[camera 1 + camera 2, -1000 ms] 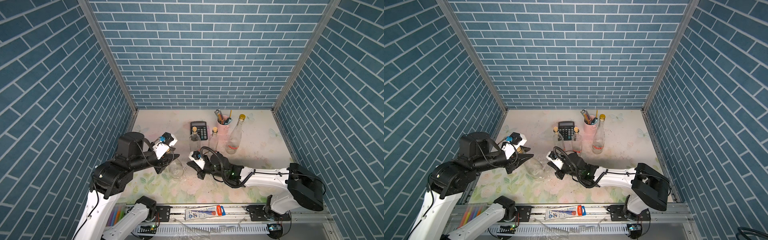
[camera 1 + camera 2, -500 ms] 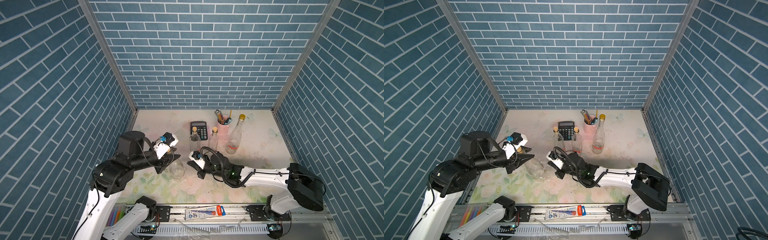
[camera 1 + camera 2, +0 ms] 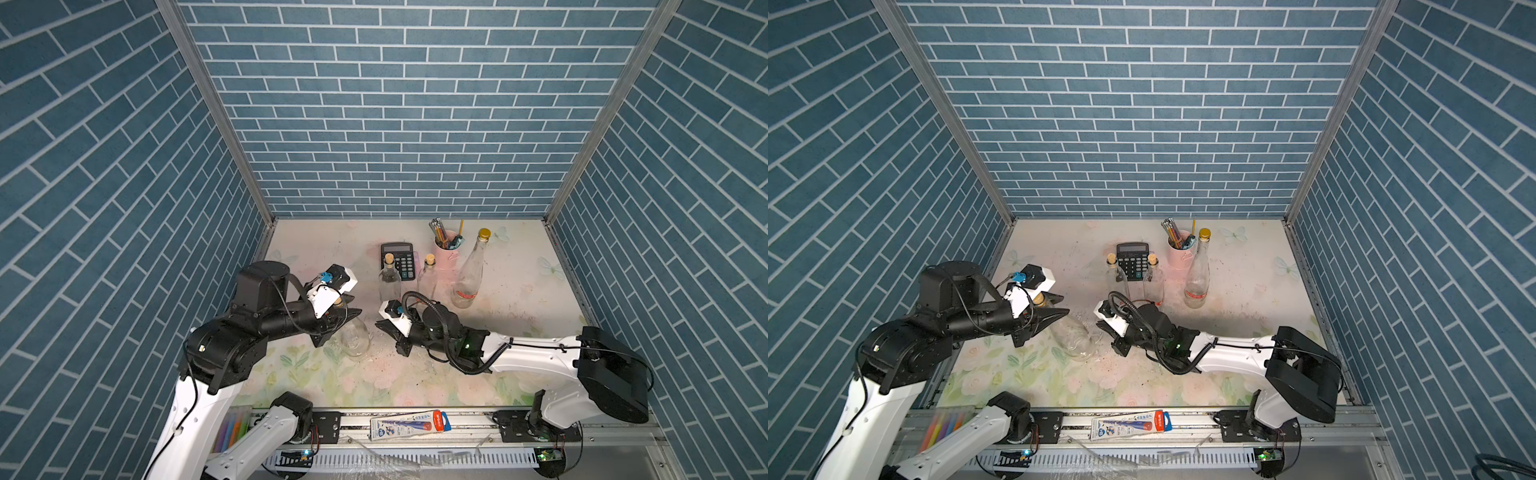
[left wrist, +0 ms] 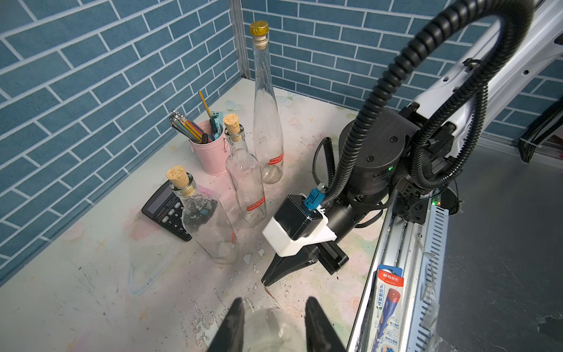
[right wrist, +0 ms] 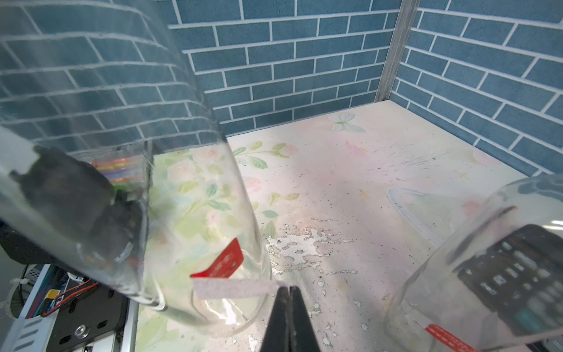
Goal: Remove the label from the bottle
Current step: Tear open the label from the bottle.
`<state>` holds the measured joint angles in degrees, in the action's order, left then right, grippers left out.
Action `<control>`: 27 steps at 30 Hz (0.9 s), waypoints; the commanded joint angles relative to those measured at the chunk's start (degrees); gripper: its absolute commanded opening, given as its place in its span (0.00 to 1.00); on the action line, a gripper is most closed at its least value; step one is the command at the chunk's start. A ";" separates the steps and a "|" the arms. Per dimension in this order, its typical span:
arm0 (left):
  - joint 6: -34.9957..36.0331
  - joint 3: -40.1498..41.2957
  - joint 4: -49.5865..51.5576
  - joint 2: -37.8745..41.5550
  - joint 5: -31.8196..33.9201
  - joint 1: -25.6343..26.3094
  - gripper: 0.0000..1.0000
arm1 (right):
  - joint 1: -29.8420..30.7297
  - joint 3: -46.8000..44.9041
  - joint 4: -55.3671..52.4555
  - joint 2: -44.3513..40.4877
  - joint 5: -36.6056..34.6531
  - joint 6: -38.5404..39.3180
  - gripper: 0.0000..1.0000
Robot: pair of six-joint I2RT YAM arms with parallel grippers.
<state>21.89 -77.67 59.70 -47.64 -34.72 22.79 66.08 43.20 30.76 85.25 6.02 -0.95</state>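
Observation:
A clear glass bottle [image 3: 354, 337] [image 3: 1073, 337] leans over the flowered table, and my left gripper [image 3: 348, 312] [image 3: 1059, 312] is shut on its upper part. In the left wrist view the bottle [image 4: 271, 330] fills the space between my fingers [image 4: 234, 323]. A red label [image 5: 227, 262] with a white back is partly peeled from the bottle [image 5: 170, 231] near its base. The loose white strip runs to my right gripper [image 5: 288, 289] [image 3: 379, 325], which is shut on its end. In the left wrist view the right gripper [image 4: 265, 281] points at the bottle from close by.
Two corked bottles [image 3: 390, 279] [image 3: 428, 277], a tall gold-capped bottle [image 3: 469, 274], a calculator [image 3: 398, 259] and a pink pencil cup [image 3: 446, 251] stand behind. White worn patches mark the table. A packet [image 3: 409, 423] lies on the front rail.

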 commanded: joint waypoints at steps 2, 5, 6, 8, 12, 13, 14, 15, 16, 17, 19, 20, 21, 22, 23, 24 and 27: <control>-0.44 -2.40 2.33 0.56 -4.91 0.94 0.00 | -1.72 0.04 -0.72 -1.40 -3.48 2.44 0.00; -0.35 -2.40 2.61 0.53 -5.18 1.25 0.00 | -1.69 -0.04 -0.76 -1.49 -3.50 2.53 0.00; -0.19 -2.38 2.74 0.56 -5.47 1.34 0.00 | -1.76 -0.05 -0.78 -1.49 -3.52 2.53 0.00; -0.20 -2.46 2.77 0.53 -5.57 1.40 0.00 | -1.77 -0.06 -0.88 -1.49 -3.52 2.62 0.00; -0.09 -2.64 3.14 0.45 -5.93 1.52 0.00 | -1.99 -0.06 -0.88 -1.50 -3.52 2.71 0.00; -0.08 -2.66 3.14 0.44 -6.07 1.52 0.00 | -2.01 -0.13 -0.74 -1.49 -3.52 2.71 0.00; -0.09 -2.65 3.22 0.48 -6.35 1.59 0.00 | -2.04 -0.08 -0.71 -1.49 -3.52 2.71 0.00; 0.04 -2.75 3.23 0.45 -6.41 1.65 0.00 | -2.08 -0.05 -0.76 -1.48 -3.51 2.71 0.00; -0.04 -2.75 3.27 0.45 -6.33 1.65 0.00 | -2.17 -0.08 -0.62 -1.49 -3.47 2.60 0.00; 0.08 -2.75 3.40 0.44 -6.59 1.64 0.00 | -2.15 -0.13 -0.57 -1.41 -3.50 2.62 0.00; 0.15 -2.75 3.49 0.35 -6.86 1.74 0.00 | -2.15 -0.22 -0.58 -1.41 -3.60 2.55 0.00; 0.17 -2.74 3.64 0.35 -7.18 1.81 0.00 | -2.10 -0.21 -0.62 -1.41 -3.56 2.61 0.00; 0.19 -2.68 3.65 0.35 -7.16 1.82 0.00 | -2.11 -0.30 -0.56 -1.41 -3.65 2.55 0.00; 0.21 -2.82 3.81 0.36 -7.41 1.82 0.00 | -2.26 -0.31 -0.55 -1.41 -3.65 2.58 0.00; 0.26 -2.80 3.93 0.37 -7.55 1.94 0.00 | -2.22 -0.39 -0.53 -1.47 -3.73 2.60 0.00; 0.26 -2.77 3.93 0.38 -7.63 1.92 0.00 | -2.24 -0.40 -0.43 -1.49 -3.84 2.70 0.00; 0.26 -2.88 4.09 0.20 -8.05 2.07 0.00 | -2.31 -0.56 -0.53 -1.65 -4.00 2.80 0.00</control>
<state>23.73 -78.41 60.18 -48.05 -36.49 23.94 65.71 43.20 30.57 84.77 6.09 0.08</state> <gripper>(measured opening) 0.328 0.042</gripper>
